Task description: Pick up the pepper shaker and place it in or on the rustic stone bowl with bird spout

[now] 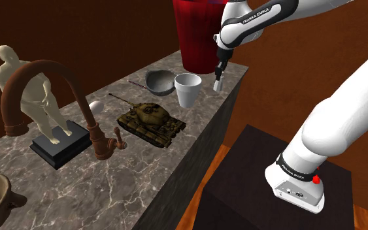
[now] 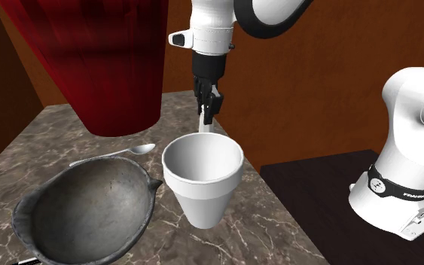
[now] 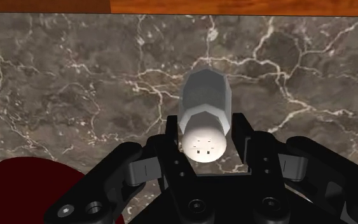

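The pepper shaker [image 3: 204, 105] is a small white faceted bottle with holes in its cap. My gripper [image 3: 205, 135] is shut on it, one black finger [image 3: 173, 129] on each side of its cap. In the shoulder view the gripper [image 1: 219, 70] holds the shaker [image 1: 217, 84] upright at the far end of the marble counter, close to the surface. The stone bowl [image 1: 159, 81] is dark grey with a small spout and lies to the shoulder view's left of the gripper, past a white cup [image 1: 188, 89]. From the second exterior view, the bowl [image 2: 82, 207] is nearest, then the cup [image 2: 202, 177], with the shaker [image 2: 206, 124] and gripper [image 2: 208, 102] behind it.
A big red vessel [image 1: 199, 32] stands just behind the gripper. A spoon [image 2: 127, 152] lies between it and the bowl. Farther along the counter [image 1: 123, 176] are a toy tank [image 1: 151, 121], a brown faucet-like piece [image 1: 78, 98] and a pale statue [image 1: 35, 91]. The counter edge drops off beside the shaker.
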Robot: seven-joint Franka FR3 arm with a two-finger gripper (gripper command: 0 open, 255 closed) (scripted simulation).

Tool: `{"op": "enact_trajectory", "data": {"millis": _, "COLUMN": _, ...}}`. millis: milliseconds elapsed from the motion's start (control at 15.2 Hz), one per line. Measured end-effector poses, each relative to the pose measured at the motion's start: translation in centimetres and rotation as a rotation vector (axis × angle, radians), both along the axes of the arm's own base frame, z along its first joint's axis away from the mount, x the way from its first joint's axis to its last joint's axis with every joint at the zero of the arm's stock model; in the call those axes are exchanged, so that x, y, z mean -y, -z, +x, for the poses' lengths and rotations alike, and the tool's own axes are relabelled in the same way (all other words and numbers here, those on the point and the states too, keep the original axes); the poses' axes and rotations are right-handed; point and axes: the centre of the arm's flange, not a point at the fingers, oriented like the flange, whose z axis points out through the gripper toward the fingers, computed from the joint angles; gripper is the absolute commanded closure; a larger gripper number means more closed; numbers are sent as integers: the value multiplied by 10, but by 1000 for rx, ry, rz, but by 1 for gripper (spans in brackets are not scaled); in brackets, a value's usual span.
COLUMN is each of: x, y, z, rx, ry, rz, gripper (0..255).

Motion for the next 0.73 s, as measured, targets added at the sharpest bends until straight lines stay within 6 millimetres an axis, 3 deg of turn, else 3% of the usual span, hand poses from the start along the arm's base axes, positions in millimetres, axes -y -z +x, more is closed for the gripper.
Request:
{"op": "enact_trajectory", "data": {"millis": 528, "x": 0, "y": 0, "z": 0, "rx": 0, "ry": 0, "rz": 0, "gripper": 255}}
{"op": "enact_trajectory", "data": {"millis": 726, "x": 0, "y": -10, "z": 0, "rx": 0, "ry": 0, "rz": 0, "gripper": 255}}
